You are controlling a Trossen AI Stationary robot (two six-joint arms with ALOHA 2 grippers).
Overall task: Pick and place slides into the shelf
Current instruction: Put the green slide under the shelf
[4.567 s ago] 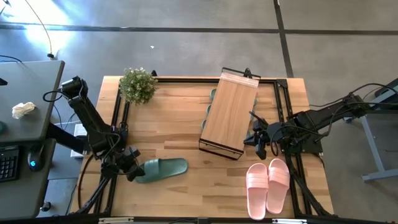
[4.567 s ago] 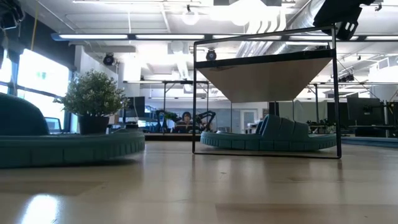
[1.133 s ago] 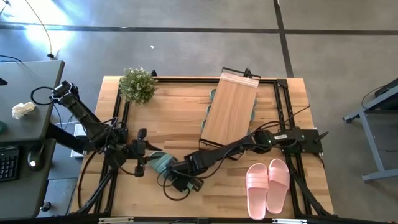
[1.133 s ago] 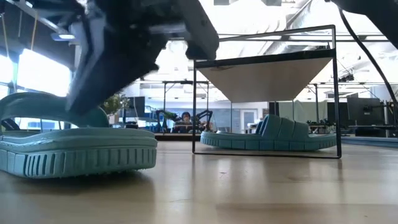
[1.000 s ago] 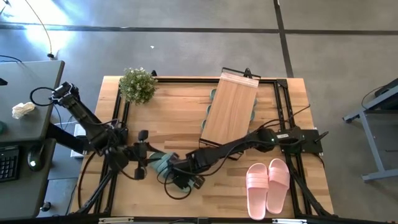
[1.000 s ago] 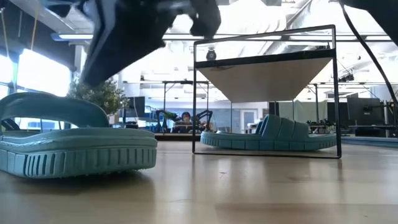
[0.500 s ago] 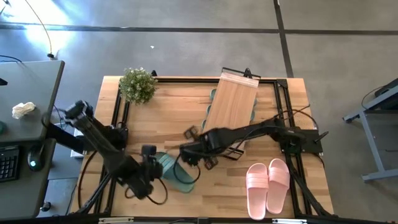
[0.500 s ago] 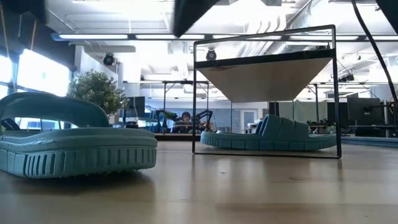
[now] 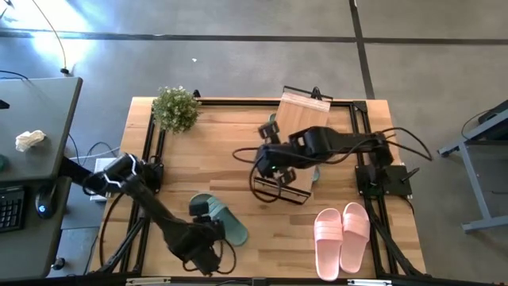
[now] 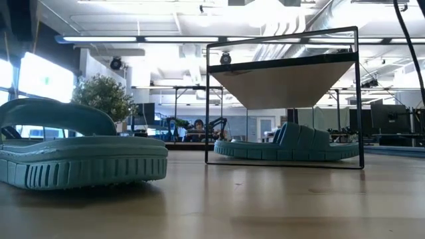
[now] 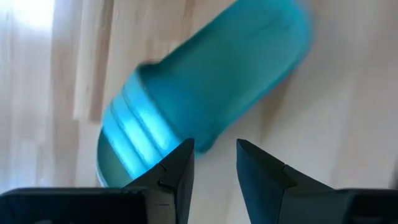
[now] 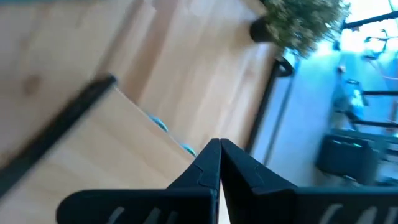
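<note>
One green slide (image 9: 221,222) lies sole-down on the table near the near edge; it fills the low view's left (image 10: 73,156). My left gripper (image 9: 200,208) hovers open just above it, and the slide (image 11: 205,81) shows ahead of the fingertips (image 11: 214,146). My right gripper (image 9: 258,151) is shut (image 12: 217,146) over the left part of the shelf (image 9: 298,119). Another green slide (image 10: 312,146) rests under the shelf (image 10: 285,79). Toes of the green slides (image 12: 158,124) stick out from beneath the shelf's edge. The pink pair (image 9: 341,234) lies side by side at the near right.
A small potted plant (image 9: 176,107) stands at the far left corner of the table. Dark frame rails (image 9: 151,135) run along the table's left and right sides. Bare wood lies between the lone green slide and the shelf.
My right gripper has lifted away from the green slide at the near left and swung up and toward the far right, over the shelf. My left arm has swung toward the near edge and hangs over the slide. The slide has turned and shifted a little.
</note>
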